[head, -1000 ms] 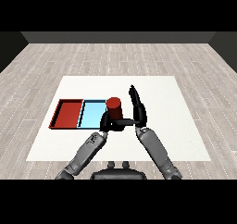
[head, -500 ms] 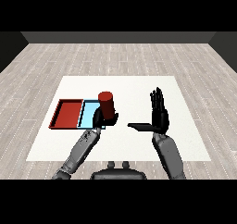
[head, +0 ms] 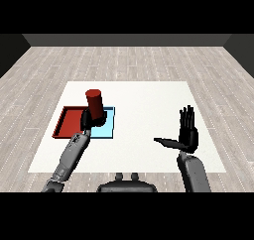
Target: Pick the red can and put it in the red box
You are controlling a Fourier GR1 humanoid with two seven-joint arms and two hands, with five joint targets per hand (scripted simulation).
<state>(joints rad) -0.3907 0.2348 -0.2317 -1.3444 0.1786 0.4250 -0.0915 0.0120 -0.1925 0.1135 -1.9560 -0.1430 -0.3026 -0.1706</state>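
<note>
Moved left: dark-red can (head: 94, 104) in left hand (head: 89, 119).

The red can (head: 94, 103) and left hand (head: 88, 119) hide part of the light blue tray (head: 108, 131) and the red tray's (head: 67, 122) right edge; whether the can touches anything below cannot be told.

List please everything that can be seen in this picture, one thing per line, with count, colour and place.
can: one, red, held in the left hand above the line where the two trays meet
red tray: one, red, left part of the table
blue tray: one, light blue, right beside the red tray, touching it
table: one, white, on a grey wood floor
left hand: one, black, curled round the can
right hand: one, black, open, fingers straight up, over the right part of the table
</note>
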